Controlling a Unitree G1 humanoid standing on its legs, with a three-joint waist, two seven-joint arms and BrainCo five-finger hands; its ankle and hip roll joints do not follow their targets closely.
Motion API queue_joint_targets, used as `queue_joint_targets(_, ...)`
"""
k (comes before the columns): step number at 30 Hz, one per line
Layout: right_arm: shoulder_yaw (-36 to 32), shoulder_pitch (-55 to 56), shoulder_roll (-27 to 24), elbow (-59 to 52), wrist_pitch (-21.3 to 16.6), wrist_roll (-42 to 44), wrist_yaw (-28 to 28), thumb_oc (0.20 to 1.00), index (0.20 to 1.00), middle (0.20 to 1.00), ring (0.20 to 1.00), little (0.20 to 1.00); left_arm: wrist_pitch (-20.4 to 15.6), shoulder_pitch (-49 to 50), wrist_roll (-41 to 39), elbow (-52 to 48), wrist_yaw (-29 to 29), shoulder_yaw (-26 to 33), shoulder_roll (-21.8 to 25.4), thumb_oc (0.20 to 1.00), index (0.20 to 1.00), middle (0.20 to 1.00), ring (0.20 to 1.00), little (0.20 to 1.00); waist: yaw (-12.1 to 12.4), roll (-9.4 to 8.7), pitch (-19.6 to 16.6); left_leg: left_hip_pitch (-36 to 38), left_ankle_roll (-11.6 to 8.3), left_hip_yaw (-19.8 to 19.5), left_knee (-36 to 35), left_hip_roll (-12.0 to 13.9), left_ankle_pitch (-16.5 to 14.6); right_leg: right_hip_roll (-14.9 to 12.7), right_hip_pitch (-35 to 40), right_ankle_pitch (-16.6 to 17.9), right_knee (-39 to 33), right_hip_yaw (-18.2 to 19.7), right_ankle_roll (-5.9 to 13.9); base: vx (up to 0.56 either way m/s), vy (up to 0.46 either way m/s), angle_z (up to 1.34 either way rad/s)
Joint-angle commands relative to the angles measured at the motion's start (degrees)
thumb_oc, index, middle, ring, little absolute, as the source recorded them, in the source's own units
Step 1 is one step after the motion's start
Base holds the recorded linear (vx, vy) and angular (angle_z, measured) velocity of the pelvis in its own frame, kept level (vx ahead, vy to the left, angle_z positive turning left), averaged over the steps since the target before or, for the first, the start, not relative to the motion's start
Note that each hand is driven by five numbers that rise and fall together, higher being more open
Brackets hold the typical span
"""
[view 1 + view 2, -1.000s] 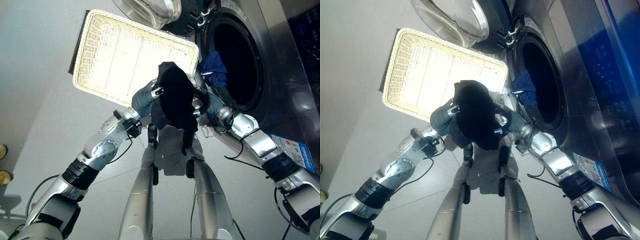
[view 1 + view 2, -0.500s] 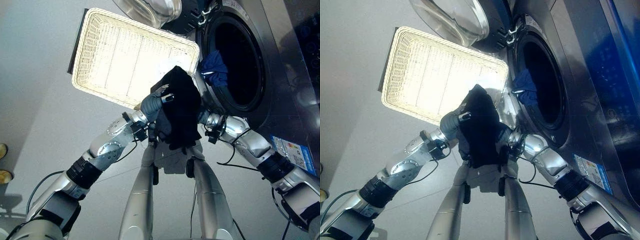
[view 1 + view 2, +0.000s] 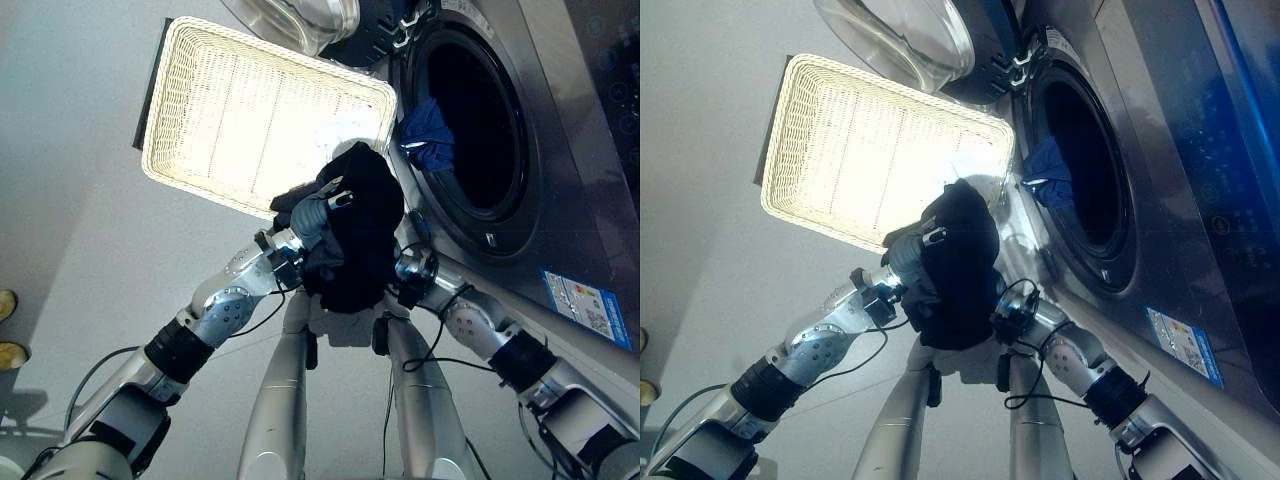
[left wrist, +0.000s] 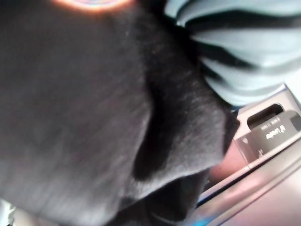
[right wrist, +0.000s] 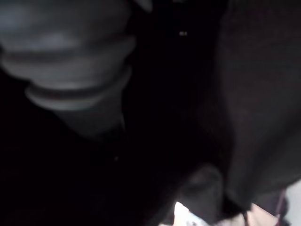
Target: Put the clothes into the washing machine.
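We hold the bunched black cloth garment [image 3: 355,235] at chest height, our left robot hand [image 3: 318,210] curled on it; our right robot hand's fingers are buried, grip unclear. Beyond, the white wicker basket [image 3: 180,120] sits beside the silver washing machine drum opening [image 3: 470,120], where a blue garment [image 3: 425,135] drapes the lip. Hanging folds could snag there.

From my seat the washer's round opening [image 3: 478,125] at upper right is mostly dark and free, but a blue garment [image 3: 427,138] hangs over its left rim. The glass door [image 3: 300,18] stands swung open at the top. The wicker basket [image 3: 200,100] fills the upper left. A black garment [image 3: 355,240] bunches at centre, just beside the rim.
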Motion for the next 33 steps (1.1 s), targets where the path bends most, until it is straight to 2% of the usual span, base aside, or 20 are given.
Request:
queue_joint_targets(1,2.3,-2.3,3.9,-5.8,-3.4,1.0,2.9,0.2,0.2,0.2,0.2,0.2,-4.5,-0.4,4.7,-0.8,2.3,-2.0,-4.4,0.2,0.2,0.2,0.2,0.2,-1.1,1.25,-1.0,0.4,2.54,3.7,1.8,-4.6,-3.6,-0.2,5.3,12.4,-16.2,0.8,6.21,0.0,0.015,-0.06)
queue_joint_targets(3,2.0,-1.9,3.8,-5.7,-3.5,0.7,2.8,0.2,0.2,0.2,0.2,0.2,-5.1,-0.1,5.5,-0.6,2.8,-1.6,-4.2,0.2,0.2,0.2,0.2,0.2,-1.1,1.28,-1.0,0.3,2.56,3.7,1.8,-4.6,-3.6,-0.2,5.3,12.4,-16.2,0.7,6.21,0.0,0.006,-0.03)
queue_joint_targets(5,0.4,-1.0,3.5,-4.8,-5.1,0.2,1.1,0.2,0.2,0.2,0.2,0.2,-9.2,0.9,12.3,0.7,8.3,0.3,-3.6,0.2,0.2,0.2,0.2,0.2,-0.9,1.38,-1.0,0.0,2.59,3.6,1.9,-4.6,-3.5,-0.4,5.0,12.4,-16.0,0.4,6.28,0.0,0.0,0.0)
queue_joint_targets(7,-0.1,-0.7,3.5,-4.4,-5.7,-0.1,0.2,0.2,0.2,0.2,0.2,0.2,-10.2,1.1,14.6,1.1,10.5,1.0,-3.2,0.2,0.2,0.2,0.2,0.2,-0.8,1.42,-1.0,0.0,2.61,3.6,2.0,-4.6,-3.4,-0.5,5.0,12.4,-15.9,0.3,6.29,0.0,0.001,-0.02)
queue_joint_targets(8,-1.3,-0.1,3.3,-3.7,-6.9,-1.3,-0.5,0.2,0.2,0.2,0.2,0.2,-11.7,1.9,20.8,1.6,14.2,2.4,-2.9,0.2,0.2,0.2,0.2,0.2,-0.6,1.5,-1.0,-0.2,2.58,3.5,2.2,-4.7,-3.5,-0.6,4.9,12.2,-15.8,0.1,6.31,0.0,0.0,0.0)
queue_joint_targets(9,-4.3,1.2,2.5,-3.0,-8.6,-1.4,-3.0,0.2,0.2,0.2,0.2,0.2,-14.0,3.0,36.6,3.2,24.9,4.9,-0.2,1.0,1.0,1.0,1.0,1.0,-0.2,1.67,-1.0,-0.5,2.47,3.4,2.9,-4.9,-3.5,-0.6,4.8,11.9,-15.2,-0.4,6.3,0.0,0.0,0.0)
queue_joint_targets(10,-4.5,1.3,2.5,-2.9,-8.7,-1.4,-3.1,0.2,0.2,0.2,0.2,0.2,-14.1,3.1,37.3,3.3,25.4,5.0,0.0,1.0,1.0,1.0,1.0,1.0,-0.2,1.68,-1.0,-0.5,2.46,3.3,3.0,-4.9,-3.5,-0.6,4.8,11.9,-15.1,-0.4,6.3,0.01,0.013,0.04)
queue_joint_targets(11,-6.4,1.8,2.0,-2.2,-10.6,-1.3,-5.1,0.2,0.2,0.2,0.2,0.2,-14.1,3.2,45.0,4.2,31.6,6.5,2.3,1.0,1.0,1.0,1.0,1.0,0.1,1.8,-1.0,-0.7,2.49,3.3,3.5,-5.0,-3.6,-0.7,4.7,11.5,-14.6,-0.7,6.25,0.0,0.0,0.0)
queue_joint_targets(13,-8.2,2.1,1.4,-1.4,-11.8,-0.5,-6.8,0.2,0.2,0.2,0.2,0.2,-13.9,3.5,54.1,4.9,37.4,8.2,3.9,1.0,1.0,1.0,1.0,1.0,0.3,1.85,-1.0,-0.8,2.45,3.2,4.1,-5.0,-3.7,-0.9,4.8,11.1,-14.1,-0.9,6.23,0.0,0.0,0.0)
queue_joint_targets(14,-8.2,2.1,1.4,-1.4,-11.8,-0.5,-6.8,0.2,0.2,0.2,0.2,0.2,-13.9,3.5,54.1,4.9,37.4,8.2,3.9,1.0,1.0,1.0,1.0,1.0,0.3,1.85,-1.0,-0.8,2.45,3.2,4.1,-5.0,-3.8,-0.9,4.8,11.0,-14.1,-0.9,6.23,0.0,0.0,0.0)
queue_joint_targets(16,-11.7,2.6,0.6,0.6,-15.8,-0.8,-11.9,0.2,0.2,0.2,0.2,0.2,-12.2,4.2,69.5,6.0,48.5,12.3,7.2,1.0,1.0,1.0,1.0,1.0,0.9,1.98,-1.0,-0.9,2.31,3.2,4.8,-5.0,-4.2,-1.0,4.9,10.1,-13.2,-1.4,6.04,0.03,-0.007,0.03)
queue_joint_targets(18,-13.2,2.9,0.2,1.5,-17.4,-1.9,-13.9,0.2,0.2,0.2,0.2,0.2,-11.6,4.7,73.1,6.4,52.0,14.2,8.5,1.0,1.0,1.0,1.0,1.0,1.1,2.03,-1.0,-1.0,2.21,3.2,5.1,-4.9,-4.4,-1.1,4.8,9.6,-12.7,-1.5,6.0,0.02,-0.004,0.01)
queue_joint_targets(19,-13.2,2.9,0.2,1.5,-17.4,-1.9,-13.9,0.2,0.2,0.2,0.2,0.2,-11.6,4.7,73.1,6.4,52.0,14.2,8.5,1.0,1.0,1.0,1.0,1.0,1.1,2.03,-1.0,-1.0,2.21,3.2,5.1,-4.9,-4.4,-1.1,4.8,9.6,-12.7,-1.5,6.0,0.02,-0.006,0.06)
queue_joint_targets(20,-13.8,3.1,0.2,2.2,-18.3,-2.7,-14.8,0.2,0.2,0.2,0.2,0.2,-11.1,4.6,75.3,6.9,54.2,15.0,9.2,1.0,1.0,1.0,1.0,1.0,1.2,2.04,-1.0,-1.1,2.14,3.3,5.4,-4.8,-4.6,-1.1,4.7,9.3,-12.3,-1.6,5.99,0.04,-0.005,0.07)
queue_joint_targets(21,-15.2,3.5,0.0,3.6,-20.4,-5.3,-17.7,0.2,0.2,0.2,0.2,0.2,-10.8,5.0,77.2,7.6,59.0,17.2,10.4,1.0,1.0,1.0,1.0,1.0,1.4,2.18,-1.0,-1.2,1.93,3.4,5.8,-4.5,-4.9,-1.3,4.4,8.7,-11.4,-1.8,5.97,0.04,-0.003,0.09)
queue_joint_targets(24,-16.5,3.8,0.3,5.1,-22.4,-5.2,-19.6,0.2,0.2,0.2,0.2,0.2,-11.1,5.4,77.4,8.7,62.2,18.9,10.5,1.0,1.0,1.0,1.0,1.0,1.6,2.33,-1.0,-1.1,1.7,3.7,6.1,-4.3,-5.2,-1.4,4.3,8.1,-10.8,-2.0,5.98,0.04,0.003,0.06)
queue_joint_targets(28,-18.6,3.9,1.6,6.4,-23.6,-1.4,-19.7,0.2,0.2,0.2,0.2,0.2,-11.8,5.9,73.2,10.3,61.4,20.2,9.4,1.0,1.0,1.0,1.0,1.0,1.7,2.67,-1.0,-1.2,1.59,3.7,6.4,-4.2,-5.6,-1.5,3.8,7.5,-9.7,-2.2,5.98,0.04,-0.003,0.0)
queue_joint_targets(29,-19.6,3.5,2.5,7.1,-24.0,2.7,-18.7,0.2,0.2,0.2,0.2,0.2,-12.2,5.9,70.2,11.1,60.4,20.3,8.3,1.0,1.0,1.0,1.0,1.0,1.8,2.83,-1.0,-1.4,1.63,3.7,6.6,-4.2,-5.7,-1.4,3.3,7.2,-9.1,-2.2,6.0,0.0,0.0,0.0)
queue_joint_targets(33,-21.2,1.6,4.4,8.7,-24.0,12.0,-15.8,0.2,0.2,0.2,0.2,0.2,-12.5,5.1,66.5,13.4,59.2,20.0,6.6,1.0,1.0,1.0,1.0,1.0,2.0,3.21,-1.0,-1.8,1.66,3.6,7.2,-4.2,-6.0,-1.3,2.7,6.8,-8.2,-2.0,6.01,0.02,-0.008,0.0)
